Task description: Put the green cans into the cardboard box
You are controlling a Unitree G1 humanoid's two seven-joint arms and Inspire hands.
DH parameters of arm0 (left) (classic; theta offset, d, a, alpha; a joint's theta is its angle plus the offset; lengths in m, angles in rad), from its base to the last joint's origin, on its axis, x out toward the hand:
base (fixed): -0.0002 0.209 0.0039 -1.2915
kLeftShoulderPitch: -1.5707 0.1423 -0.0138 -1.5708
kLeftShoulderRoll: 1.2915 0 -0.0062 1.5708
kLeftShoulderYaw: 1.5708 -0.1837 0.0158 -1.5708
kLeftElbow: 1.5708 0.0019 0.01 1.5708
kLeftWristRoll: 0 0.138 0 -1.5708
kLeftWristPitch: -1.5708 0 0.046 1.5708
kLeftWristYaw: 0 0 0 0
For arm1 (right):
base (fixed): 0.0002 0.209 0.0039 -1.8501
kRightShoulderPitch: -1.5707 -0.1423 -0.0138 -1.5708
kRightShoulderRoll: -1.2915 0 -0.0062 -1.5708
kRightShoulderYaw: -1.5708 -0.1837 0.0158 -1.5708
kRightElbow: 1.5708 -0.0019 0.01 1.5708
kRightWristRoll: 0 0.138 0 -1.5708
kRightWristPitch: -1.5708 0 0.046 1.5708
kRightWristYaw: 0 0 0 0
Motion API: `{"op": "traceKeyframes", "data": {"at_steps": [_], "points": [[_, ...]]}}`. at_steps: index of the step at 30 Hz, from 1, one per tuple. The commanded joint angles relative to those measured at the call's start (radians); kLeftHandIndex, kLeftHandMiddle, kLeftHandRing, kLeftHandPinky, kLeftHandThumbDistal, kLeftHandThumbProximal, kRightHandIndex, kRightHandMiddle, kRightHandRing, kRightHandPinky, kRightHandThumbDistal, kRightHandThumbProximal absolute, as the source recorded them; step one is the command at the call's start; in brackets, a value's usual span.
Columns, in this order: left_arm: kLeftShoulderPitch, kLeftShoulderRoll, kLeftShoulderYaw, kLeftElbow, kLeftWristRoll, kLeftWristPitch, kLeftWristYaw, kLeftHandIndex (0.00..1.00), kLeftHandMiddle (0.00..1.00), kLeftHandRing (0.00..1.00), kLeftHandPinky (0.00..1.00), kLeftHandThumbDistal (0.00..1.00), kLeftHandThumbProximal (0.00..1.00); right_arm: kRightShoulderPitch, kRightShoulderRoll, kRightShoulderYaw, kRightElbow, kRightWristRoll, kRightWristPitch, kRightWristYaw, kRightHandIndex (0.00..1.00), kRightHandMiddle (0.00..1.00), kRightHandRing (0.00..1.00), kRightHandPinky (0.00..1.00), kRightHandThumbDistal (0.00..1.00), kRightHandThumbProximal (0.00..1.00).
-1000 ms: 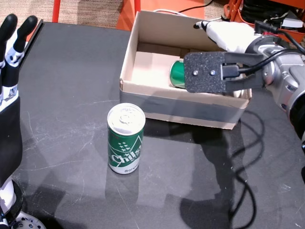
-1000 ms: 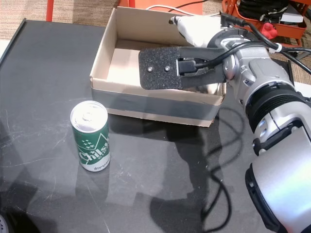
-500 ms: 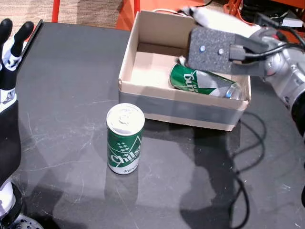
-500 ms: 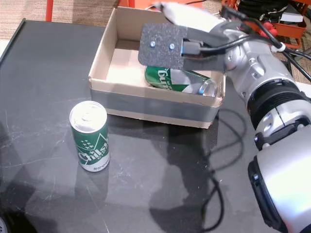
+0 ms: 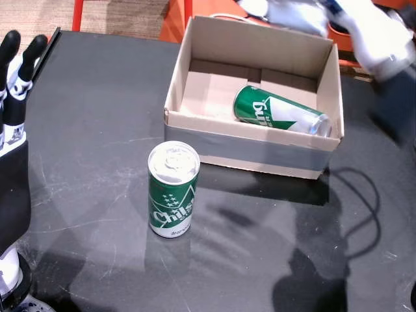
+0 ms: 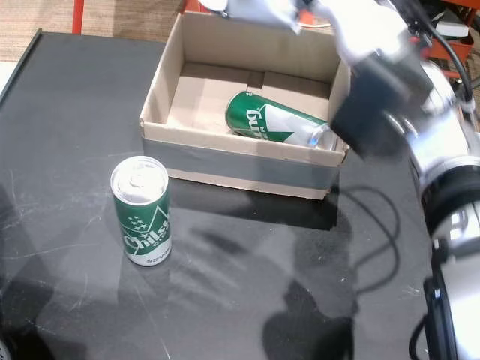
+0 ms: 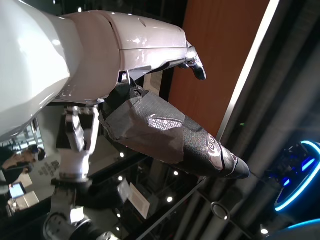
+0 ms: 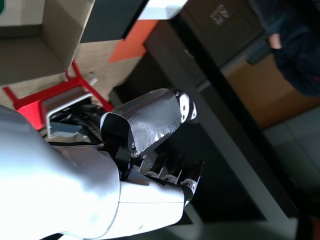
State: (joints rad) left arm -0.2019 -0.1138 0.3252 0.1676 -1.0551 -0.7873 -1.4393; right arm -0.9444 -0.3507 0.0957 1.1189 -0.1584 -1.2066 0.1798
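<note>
A cardboard box (image 5: 247,151) (image 6: 240,162) stands open at the table's far side. Inside it one green can (image 5: 278,112) (image 6: 274,124) lies on its side against the right wall. A second green can (image 5: 172,192) (image 6: 141,214) stands upright on the black table (image 5: 260,247), just in front of the box's left corner. My right hand (image 5: 365,31) (image 6: 346,39) is blurred, raised above the box's far right corner, open and holding nothing; the right wrist view shows its taped thumb (image 8: 145,125) free. At the far left, away from both cans, my left hand (image 5: 14,97) (image 7: 165,130) is open with its fingers pointing up.
Red and orange frames (image 5: 175,16) stand on the carpet beyond the table's far edge. The table's left edge (image 5: 45,52) runs close to my left hand. A person's dark sleeve (image 8: 295,45) shows in the right wrist view.
My right hand let go of the can in the box, then rose and drew back to the right. That can now lies uncovered in the box. The left hand barely moved.
</note>
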Motion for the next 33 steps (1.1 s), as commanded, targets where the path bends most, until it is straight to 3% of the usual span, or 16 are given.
{"op": "traceKeyframes", "data": {"at_steps": [1,4,7,8,11,13,14,19,22,24,25,27,28,29,31,33], "points": [[-0.017,-0.043,0.011,0.027,-0.005,-0.001,-0.024,1.00,1.00,1.00,0.91,1.00,0.55,0.053,-0.018,-0.024,-0.037,0.041,-0.028,0.022,0.77,0.80,0.81,0.84,0.75,0.77],[-0.036,-0.036,0.026,0.068,0.002,-0.017,-0.046,1.00,0.99,1.00,0.90,1.00,0.56,0.116,-0.013,-0.041,-0.087,0.185,-0.049,0.121,0.83,0.83,0.82,0.87,0.72,0.72],[-0.067,-0.027,0.039,0.139,0.024,-0.045,-0.067,1.00,1.00,1.00,0.89,1.00,0.52,0.193,0.030,-0.064,-0.206,0.512,-0.003,0.364,0.84,0.83,0.82,0.88,0.96,0.88],[-0.077,-0.012,0.039,0.170,0.027,-0.033,-0.085,1.00,1.00,1.00,0.89,1.00,0.48,0.212,0.042,-0.076,-0.243,0.598,0.019,0.435,0.83,0.82,0.83,0.88,0.96,0.90],[-0.101,0.058,0.028,0.271,0.069,0.020,-0.129,1.00,1.00,1.00,0.93,1.00,0.38,0.272,0.063,-0.115,-0.347,0.793,0.118,0.645,0.81,0.81,0.84,0.90,0.97,0.81],[-0.118,0.068,0.033,0.323,0.114,-0.016,-0.134,1.00,1.00,1.00,0.96,1.00,0.38,0.298,0.073,-0.151,-0.396,0.883,0.166,0.783,0.81,0.81,0.83,0.90,0.91,0.71],[-0.120,0.056,0.036,0.342,0.138,-0.042,-0.120,1.00,1.00,1.00,0.95,1.00,0.35,0.309,0.084,-0.173,-0.417,0.908,0.159,0.822,0.79,0.80,0.81,0.88,0.98,0.77],[-0.063,-0.010,0.002,0.300,0.251,-0.090,0.022,1.00,1.00,1.00,0.96,1.00,0.33,0.381,0.155,-0.254,-0.599,0.990,0.094,0.937,0.69,0.71,0.71,0.82,1.00,0.91],[-0.052,-0.018,-0.009,0.281,0.259,-0.111,0.054,1.00,1.00,1.00,0.99,1.00,0.35,0.489,0.174,-0.262,-0.795,0.982,0.071,0.917,0.70,0.70,0.72,0.98,1.00,0.85],[-0.050,-0.015,-0.015,0.277,0.248,-0.109,0.054,1.00,1.00,1.00,0.99,1.00,0.34,0.582,0.160,-0.248,-0.939,0.985,0.139,0.877,0.72,0.71,0.71,0.93,1.00,0.74],[-0.048,-0.013,-0.018,0.275,0.241,-0.100,0.050,1.00,1.00,1.00,0.99,1.00,0.34,0.644,0.141,-0.225,-1.031,1.029,0.244,0.863,0.76,0.73,0.71,0.86,0.95,0.69],[-0.045,-0.014,-0.021,0.272,0.232,-0.094,0.048,1.00,1.00,1.00,0.98,1.00,0.35,0.742,0.129,-0.206,-1.176,1.118,0.373,0.875,0.78,0.73,0.72,0.82,0.45,0.68],[-0.044,-0.014,-0.022,0.273,0.228,-0.097,0.044,1.00,1.00,1.00,0.98,1.00,0.35,0.782,0.134,-0.220,-1.231,1.111,0.376,0.870,0.79,0.73,0.72,0.75,0.29,0.79],[-0.043,-0.015,-0.022,0.273,0.225,-0.097,0.040,1.00,1.00,1.00,0.98,1.00,0.35,0.819,0.158,-0.241,-1.280,1.073,0.357,0.836,0.79,0.74,0.73,0.76,0.19,0.75],[-0.043,-0.017,-0.022,0.272,0.214,-0.095,0.031,1.00,1.00,1.00,0.98,1.00,0.34,0.893,0.156,-0.274,-1.344,1.030,0.383,0.781,0.84,0.77,0.73,0.78,0.28,0.59],[-0.037,-0.017,-0.023,0.266,0.214,-0.097,0.032,1.00,1.00,1.00,0.99,1.00,0.33,0.891,0.168,-0.292,-1.321,1.022,0.372,0.785,0.88,0.74,0.71,0.79,0.41,0.56]]}}
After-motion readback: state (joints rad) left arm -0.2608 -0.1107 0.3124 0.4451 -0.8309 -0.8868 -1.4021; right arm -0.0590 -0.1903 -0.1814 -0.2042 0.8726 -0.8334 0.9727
